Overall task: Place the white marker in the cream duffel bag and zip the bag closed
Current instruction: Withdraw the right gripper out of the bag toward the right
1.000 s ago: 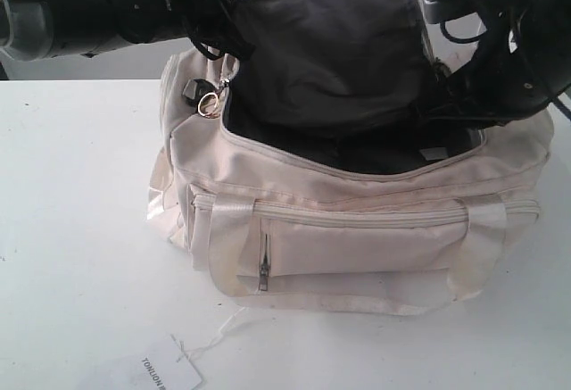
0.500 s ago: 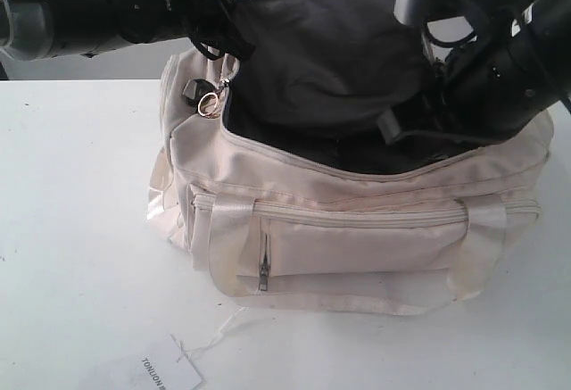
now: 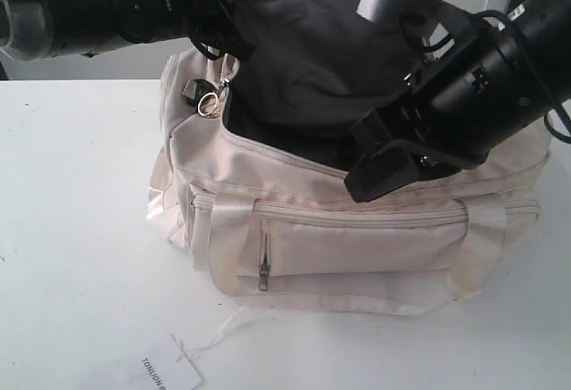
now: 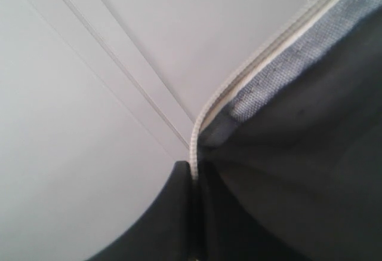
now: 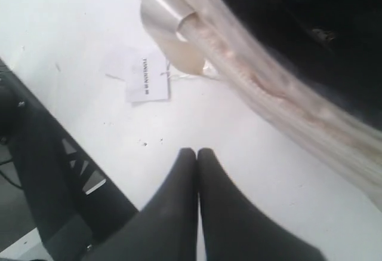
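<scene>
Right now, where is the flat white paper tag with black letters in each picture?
Exterior view: paper tag at the bottom edge, in front of the cream fabric duffel bag.
Left wrist view: not in it.
Right wrist view: tag lying beside the bag.
Shared landmark: the bag.

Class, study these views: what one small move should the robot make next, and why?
Probably the left tool should lower the flap of the cream duffel bag, whose zip edge it pinches upright. The right tool hangs shut and empty by the front rim; the white marker shows nowhere, so it may be inside. Zipping by the gold ring pull could follow.
</scene>
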`<action>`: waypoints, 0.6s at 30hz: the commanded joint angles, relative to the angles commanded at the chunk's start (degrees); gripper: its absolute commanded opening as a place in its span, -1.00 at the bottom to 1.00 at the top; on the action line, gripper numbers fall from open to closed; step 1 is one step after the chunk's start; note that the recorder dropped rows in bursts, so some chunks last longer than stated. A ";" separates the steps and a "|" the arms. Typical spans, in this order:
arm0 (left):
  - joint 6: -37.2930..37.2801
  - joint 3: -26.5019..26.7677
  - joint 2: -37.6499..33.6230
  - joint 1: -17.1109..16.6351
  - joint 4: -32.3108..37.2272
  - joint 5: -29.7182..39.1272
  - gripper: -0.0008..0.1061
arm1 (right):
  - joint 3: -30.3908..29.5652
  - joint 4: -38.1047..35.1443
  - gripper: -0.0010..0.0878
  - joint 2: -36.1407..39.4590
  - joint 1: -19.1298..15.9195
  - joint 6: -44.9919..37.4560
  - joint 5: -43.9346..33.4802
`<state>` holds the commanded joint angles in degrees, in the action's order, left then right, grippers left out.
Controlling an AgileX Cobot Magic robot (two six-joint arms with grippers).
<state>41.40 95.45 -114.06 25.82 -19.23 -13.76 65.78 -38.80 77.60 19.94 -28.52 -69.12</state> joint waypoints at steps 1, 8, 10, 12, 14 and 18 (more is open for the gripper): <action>0.00 0.00 0.00 0.00 0.00 0.00 -0.99 | -0.64 -0.98 -0.98 -0.12 0.00 -1.21 -0.37; 0.00 0.00 0.00 0.00 0.00 0.00 -0.99 | -6.54 -4.23 -0.98 -0.50 0.00 -4.91 -0.54; 0.00 0.00 0.00 0.00 0.00 0.00 -0.99 | -6.54 -4.23 -0.98 -0.50 0.00 -4.91 -0.54; 0.00 0.00 0.00 0.00 0.00 0.00 -0.99 | -6.52 -4.23 -0.98 -1.56 0.00 -4.69 -0.68; 0.00 0.00 0.00 0.00 0.00 0.00 -0.99 | -6.52 -4.23 -0.98 -3.33 0.00 -4.69 -0.85; 0.00 0.00 0.00 0.00 0.00 0.54 -0.99 | -6.52 -2.74 -0.98 -7.08 0.00 -4.66 -0.85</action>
<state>41.40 95.45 -114.06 25.82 -19.23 -13.21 59.26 -41.54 70.52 19.94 -33.17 -69.96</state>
